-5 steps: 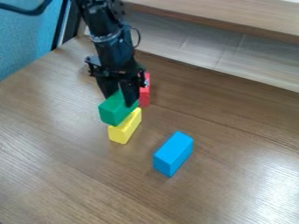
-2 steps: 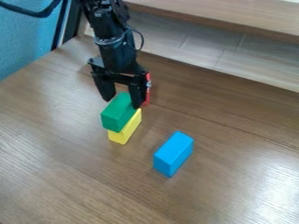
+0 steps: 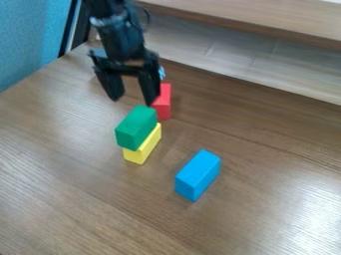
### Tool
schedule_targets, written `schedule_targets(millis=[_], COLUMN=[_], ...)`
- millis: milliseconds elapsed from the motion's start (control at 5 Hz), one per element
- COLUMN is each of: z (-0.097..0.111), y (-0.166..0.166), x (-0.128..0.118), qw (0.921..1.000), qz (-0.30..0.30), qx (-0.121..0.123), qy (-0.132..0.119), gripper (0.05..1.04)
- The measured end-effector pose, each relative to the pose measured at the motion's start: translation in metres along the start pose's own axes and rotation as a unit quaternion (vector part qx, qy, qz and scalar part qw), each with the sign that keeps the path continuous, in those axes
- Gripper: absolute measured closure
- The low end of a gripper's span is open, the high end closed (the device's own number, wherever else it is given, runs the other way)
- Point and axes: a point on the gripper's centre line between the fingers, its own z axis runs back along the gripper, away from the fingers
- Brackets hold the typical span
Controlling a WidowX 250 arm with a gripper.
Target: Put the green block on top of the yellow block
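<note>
The green block (image 3: 136, 124) lies below the gripper (image 3: 133, 97) and out in front of it, toward the view's lower edge. That is the relation to mind now. The gripper's 2 fingers stand well apart with nothing between them, their tips near the far end of the green block. The finger on the view's right comes down close to that end and to the red block (image 3: 164, 102); whether its tip has a gap from the red block, I cannot tell.

The green block rests on the yellow block (image 3: 144, 148), and their 2 long axes run much the same way, slanting from near the gripper down toward the view's lower left. The line from fingertip to fingertip cuts across that slant. The green block looks level and covers most of the yellow block's top, with part of the yellow side showing beneath it.

The blue block (image 3: 198, 174) lies farther from the gripper, down and to the view's right, flat on the table (image 3: 67, 174).

I judge the task as good as done. What is left is to take the gripper up and away from the 2 stacked blocks; a swing toward the view's lower edge could knock the green block off.
</note>
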Motion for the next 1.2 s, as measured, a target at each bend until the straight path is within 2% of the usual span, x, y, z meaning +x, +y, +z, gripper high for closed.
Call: schedule_targets(millis=[200, 400, 600, 800, 1000, 1200], z=[0.019, 0.037, 0.045, 0.047, 0.046, 0.045], y=[0.014, 0.043, 0.075, 0.097, 0.111, 0.112], x=[0.004, 0.007, 0.003, 0.001, -0.005, -0.004], qw=[0.9985, 0.9924, 0.9794, 0.9572, 0.9339, 0.9351], qz=[0.054, 0.121, 0.193, 0.270, 0.320, 0.321], qx=[0.006, 0.023, 0.058, 0.102, 0.153, 0.140], qy=[0.008, 0.008, 0.007, -0.019, -0.046, -0.054], gripper=[0.083, 0.083, 0.083, 0.083, 0.083, 0.083])
